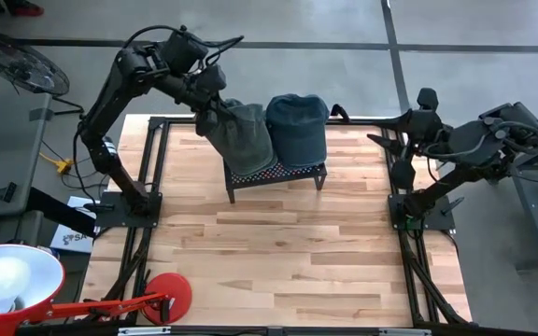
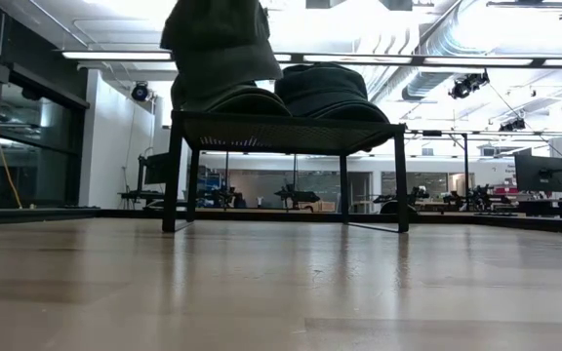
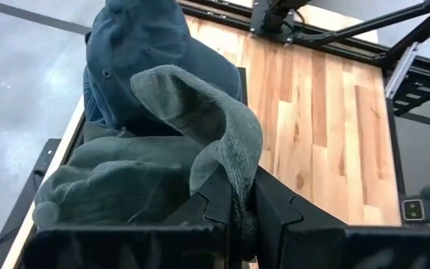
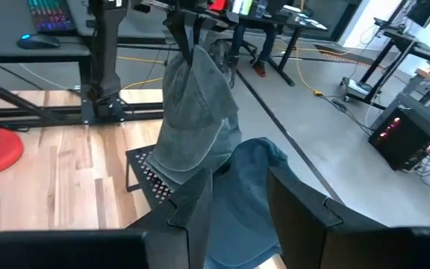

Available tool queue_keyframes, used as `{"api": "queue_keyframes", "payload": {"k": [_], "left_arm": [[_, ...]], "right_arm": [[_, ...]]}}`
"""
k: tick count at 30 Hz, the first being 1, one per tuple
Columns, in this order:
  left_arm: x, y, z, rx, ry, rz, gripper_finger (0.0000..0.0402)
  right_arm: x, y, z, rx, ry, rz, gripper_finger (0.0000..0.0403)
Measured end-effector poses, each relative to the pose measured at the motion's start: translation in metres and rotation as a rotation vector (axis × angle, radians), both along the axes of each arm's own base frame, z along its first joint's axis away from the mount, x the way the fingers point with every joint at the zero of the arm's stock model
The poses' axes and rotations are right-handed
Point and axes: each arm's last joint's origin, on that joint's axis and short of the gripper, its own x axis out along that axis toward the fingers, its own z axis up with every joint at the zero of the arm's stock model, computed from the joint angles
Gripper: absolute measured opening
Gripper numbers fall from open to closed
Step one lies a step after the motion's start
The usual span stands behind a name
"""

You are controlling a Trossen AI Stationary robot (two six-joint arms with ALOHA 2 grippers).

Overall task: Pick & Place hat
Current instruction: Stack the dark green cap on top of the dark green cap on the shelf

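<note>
A grey-green hat (image 1: 239,135) hangs from my left gripper (image 1: 209,101), which is shut on it above the left part of a black mesh rack (image 1: 278,174). In the low view the hat (image 2: 220,44) hangs down, and its lower part seems to meet the rack's top (image 2: 291,127). A blue hat (image 1: 297,126) sits on the right part of the rack, its underside on the mesh. My right gripper (image 1: 386,142) stands open at the table's right edge, clear of both hats, with nothing between its fingers (image 4: 192,202). My left gripper pinches a folded edge of the grey-green hat's cloth (image 3: 234,175) between its two fingers. The fingers slant down from the table's far left. The hat hangs below them, slack, with its lower part (image 4: 163,161) at the rack's top.
A red round lamp base (image 1: 166,294) and a white lamp head (image 1: 7,280) sit at the near left corner. Black frame rails (image 1: 157,177) run along the table's left and right sides. Bare wooden tabletop (image 1: 278,252) lies in front of the rack.
</note>
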Motion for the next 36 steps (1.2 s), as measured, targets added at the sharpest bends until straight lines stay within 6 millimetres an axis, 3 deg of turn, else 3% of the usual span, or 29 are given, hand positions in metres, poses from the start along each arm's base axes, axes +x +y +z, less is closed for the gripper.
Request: {"api": "queue_keyframes", "payload": {"k": [9, 17, 25, 36], "left_arm": [[0.018, 0.015, -0.012, -0.009, 0.026, 0.009, 0.0022], [0.036, 0.03, -0.023, 0.054, 0.081, 0.121, 0.0022], [0.043, 0.039, -0.029, 0.107, 0.131, 0.236, 0.0028], [0.056, 0.049, -0.041, 0.128, 0.17, 0.266, 0.0035]], "right_arm": [[0.0, -0.001, 0.0, -0.011, -0.013, -0.035, 0.0122], [0.0, -0.001, 0.0, -0.015, -0.016, -0.047, 0.0122], [0.0, -0.001, 0.0, -0.018, -0.016, -0.057, 0.0122], [0.0, -0.002, 0.0, -0.026, -0.015, -0.067, 0.0122]]}}
